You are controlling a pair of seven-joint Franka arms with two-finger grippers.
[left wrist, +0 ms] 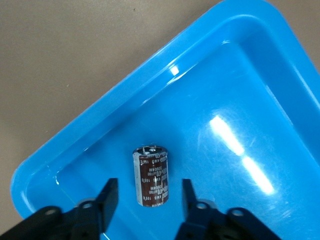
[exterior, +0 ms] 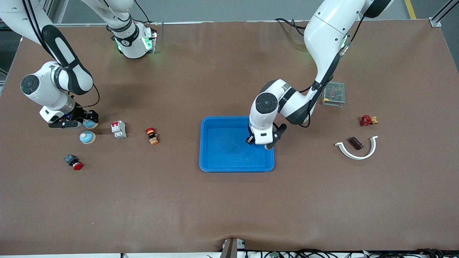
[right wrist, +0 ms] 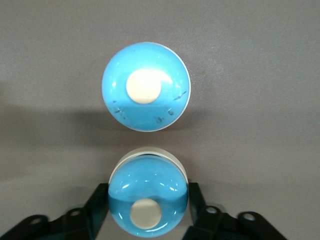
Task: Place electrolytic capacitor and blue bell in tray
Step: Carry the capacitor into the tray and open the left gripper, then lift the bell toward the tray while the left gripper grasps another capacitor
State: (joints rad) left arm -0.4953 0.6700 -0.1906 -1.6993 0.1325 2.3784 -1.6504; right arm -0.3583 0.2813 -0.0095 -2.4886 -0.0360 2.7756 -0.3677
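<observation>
The electrolytic capacitor [left wrist: 151,176], a dark brown cylinder, lies inside the blue tray [exterior: 222,143] near the corner toward the left arm's end [exterior: 249,140]. My left gripper [left wrist: 149,184] hangs just over it, open, with a gap between each finger and the can; in the front view this gripper [exterior: 259,142] is over the tray. The tray rim [left wrist: 100,125] shows beside it. My right gripper [right wrist: 148,189] is closing on one blue bell [right wrist: 148,200], low at the table toward the right arm's end [exterior: 89,123]. A second blue bell [exterior: 87,137] sits free beside it [right wrist: 146,86].
Near the bells lie a white circuit breaker [exterior: 118,129], an orange and red switch [exterior: 152,136] and a red push button [exterior: 74,162]. Toward the left arm's end are a mesh-covered box [exterior: 333,94], a red valve [exterior: 367,120], a white curved piece [exterior: 356,150] and a dark block [exterior: 356,143].
</observation>
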